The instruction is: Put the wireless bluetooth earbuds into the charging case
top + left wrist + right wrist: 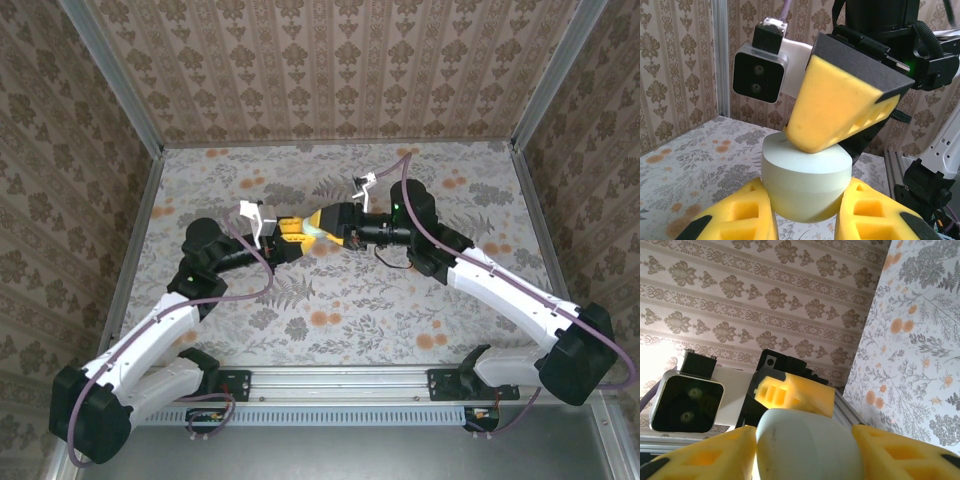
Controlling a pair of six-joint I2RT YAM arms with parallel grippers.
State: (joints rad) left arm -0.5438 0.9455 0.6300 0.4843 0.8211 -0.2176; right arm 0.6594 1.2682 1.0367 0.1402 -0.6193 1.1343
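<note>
Jaws of the left gripper are closed on the charging case, whose lower half is pinched between the two yellow fingers in the left wrist view. Those of the right gripper are closing on the same case, its pale mint body being between both pads. The case is held above the middle of the floral table.
</note>
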